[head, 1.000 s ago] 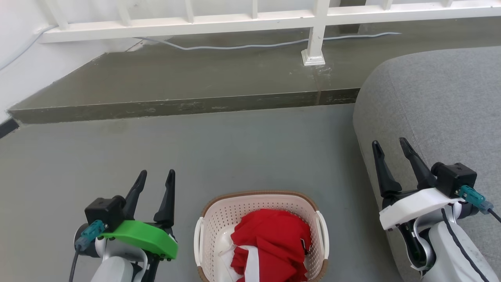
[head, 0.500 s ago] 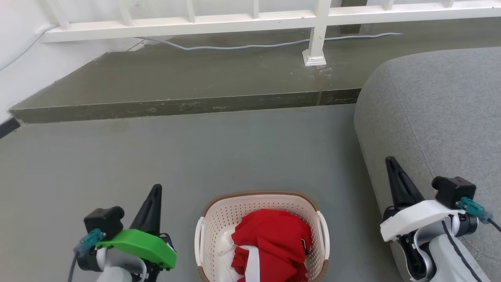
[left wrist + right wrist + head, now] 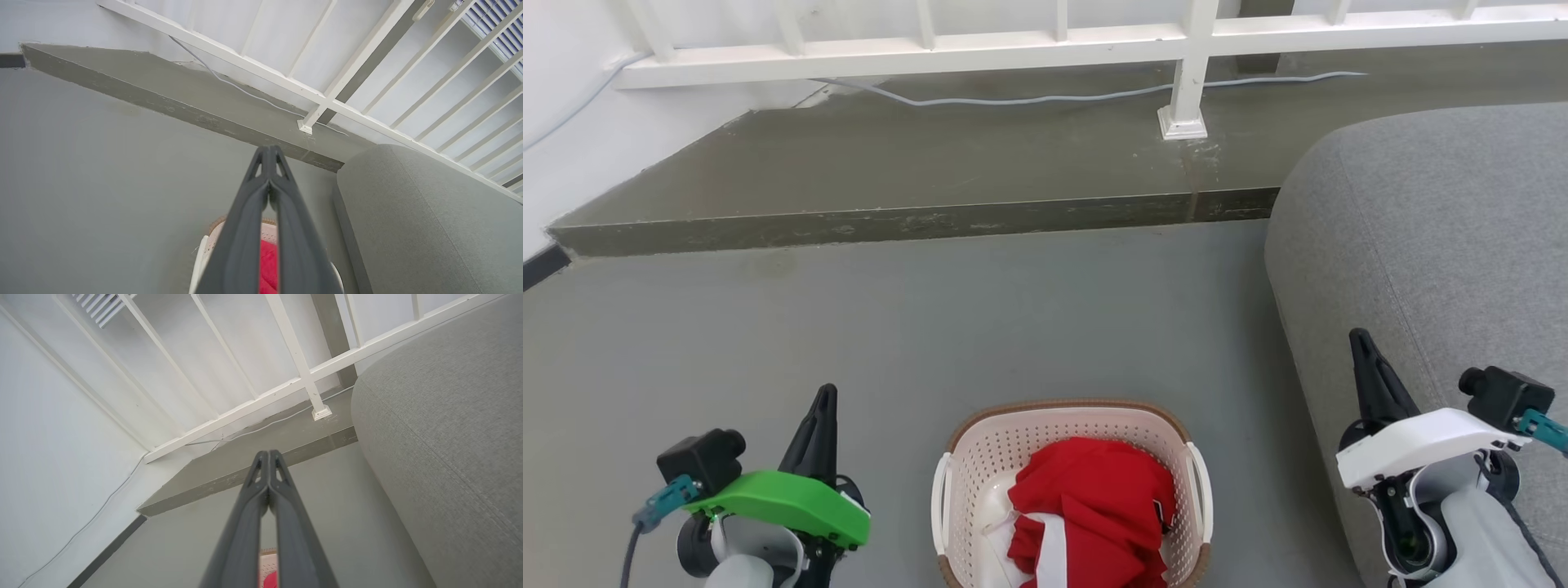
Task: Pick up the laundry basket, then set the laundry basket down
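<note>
At bottom centre, the laundry basket (image 3: 1054,429) stands on the floor (image 3: 1013,327) between the left pincer (image 3: 824,394) and the right pincer (image 3: 1357,338), both pressed closed, empty.

Lower left: you have open floor (image 3: 915,343) between the left gripper (image 3: 825,396) and the laundry basket (image 3: 1062,406) | lower right: the grey sofa (image 3: 1437,245) rises just beside your right gripper (image 3: 1359,339), leaving a narrow floor strip to the basket | top of frame: a raised step (image 3: 907,222) and white railing (image 3: 1045,37) close off the far side.
</note>
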Available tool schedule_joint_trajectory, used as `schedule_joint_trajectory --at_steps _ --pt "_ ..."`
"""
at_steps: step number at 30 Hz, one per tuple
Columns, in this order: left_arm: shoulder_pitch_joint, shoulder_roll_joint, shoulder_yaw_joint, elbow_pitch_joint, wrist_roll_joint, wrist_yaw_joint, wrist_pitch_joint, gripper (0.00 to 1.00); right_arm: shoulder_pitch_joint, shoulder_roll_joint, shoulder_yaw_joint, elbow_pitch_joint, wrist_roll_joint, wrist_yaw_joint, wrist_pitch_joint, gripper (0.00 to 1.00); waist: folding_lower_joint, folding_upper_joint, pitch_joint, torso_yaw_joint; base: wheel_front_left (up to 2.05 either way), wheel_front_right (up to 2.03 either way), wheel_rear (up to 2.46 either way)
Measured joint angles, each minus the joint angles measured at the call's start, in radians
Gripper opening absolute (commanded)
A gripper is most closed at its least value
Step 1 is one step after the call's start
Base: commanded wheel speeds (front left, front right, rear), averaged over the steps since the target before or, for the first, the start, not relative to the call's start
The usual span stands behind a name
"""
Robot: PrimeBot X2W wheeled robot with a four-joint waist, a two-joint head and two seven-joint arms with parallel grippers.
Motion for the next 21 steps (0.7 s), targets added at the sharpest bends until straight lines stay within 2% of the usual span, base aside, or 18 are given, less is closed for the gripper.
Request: schedule_joint_trajectory --at_steps 21 --pt "0.001 -0.013 0.077 -0.015 -0.227 -0.002 0.073 0.00 0.000 0.012 -0.066 -0.002 0.257 0.012 0.082 0.00 0.0000 0.0000 -0.005 0.008 0.00 0.00 0.00"
